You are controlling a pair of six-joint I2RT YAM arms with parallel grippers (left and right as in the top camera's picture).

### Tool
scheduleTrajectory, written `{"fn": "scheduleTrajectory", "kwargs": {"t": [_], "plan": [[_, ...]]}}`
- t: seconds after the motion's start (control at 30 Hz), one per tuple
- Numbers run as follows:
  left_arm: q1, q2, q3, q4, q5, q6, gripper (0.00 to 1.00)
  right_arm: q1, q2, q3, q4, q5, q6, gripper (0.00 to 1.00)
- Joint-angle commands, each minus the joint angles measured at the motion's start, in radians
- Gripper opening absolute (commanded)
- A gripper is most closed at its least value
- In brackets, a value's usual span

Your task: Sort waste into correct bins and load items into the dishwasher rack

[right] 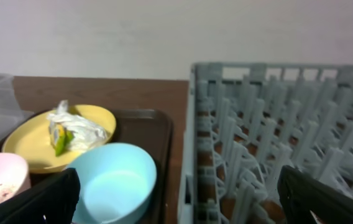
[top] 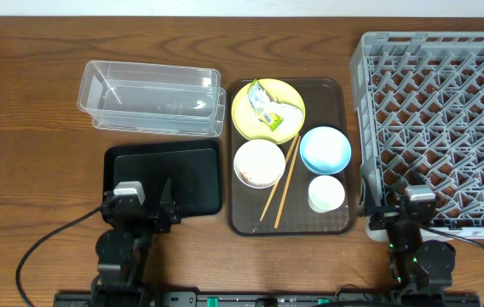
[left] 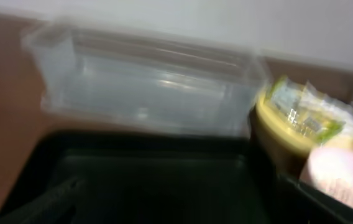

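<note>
A crumpled white-and-green wrapper (top: 267,107) lies on the yellow plate (top: 249,128). The white bowl (top: 259,163) holds rice. The chopsticks (top: 283,179), light blue bowl (top: 325,148) and white cup (top: 325,194) lie beside it. The clear tub (top: 151,98) stands at the back left, with the black tray (top: 182,170) in front of it. The grey rack (top: 442,119) is at the right. My left gripper (top: 144,213) is open and empty at the black tray's near edge. My right gripper (top: 404,223) is open and empty at the rack's near left corner, with the blue bowl (right: 114,183) to its left.
The plate, bowls, cup and chopsticks all rest on a brown serving tray (top: 246,213) in the middle. The left wrist view is blurred and shows the tub (left: 145,87) and the plate with the wrapper (left: 301,112). The table is brown wood.
</note>
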Motion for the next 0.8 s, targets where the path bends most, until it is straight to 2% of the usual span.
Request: {"fn": "scheduleTrajectory", "kwargs": {"t": [0.0,0.2,0.4,0.57,0.77], "plan": [[0.005,0.103,0.129,-0.072,-0.009,-0.02,0.94,-0.01,0.045,0.07,-0.086,0.055,0.056,0.99],[0.005,0.373,0.338,-0.138,-0.014,-0.021,0.94,-0.01,0.219,0.293,-0.232,0.056,0.057,0.99],[0.005,0.68,0.596,-0.356,-0.005,-0.021,0.94,-0.01,0.479,0.548,-0.421,0.063,0.024,0.99],[0.005,0.856,0.766,-0.587,0.0,-0.021,0.94,-0.01,0.689,0.712,-0.616,0.032,0.025,0.99],[0.005,0.926,0.785,-0.568,0.108,-0.021,0.94,-0.01,0.853,0.852,-0.726,0.03,0.024,0.99]]}}
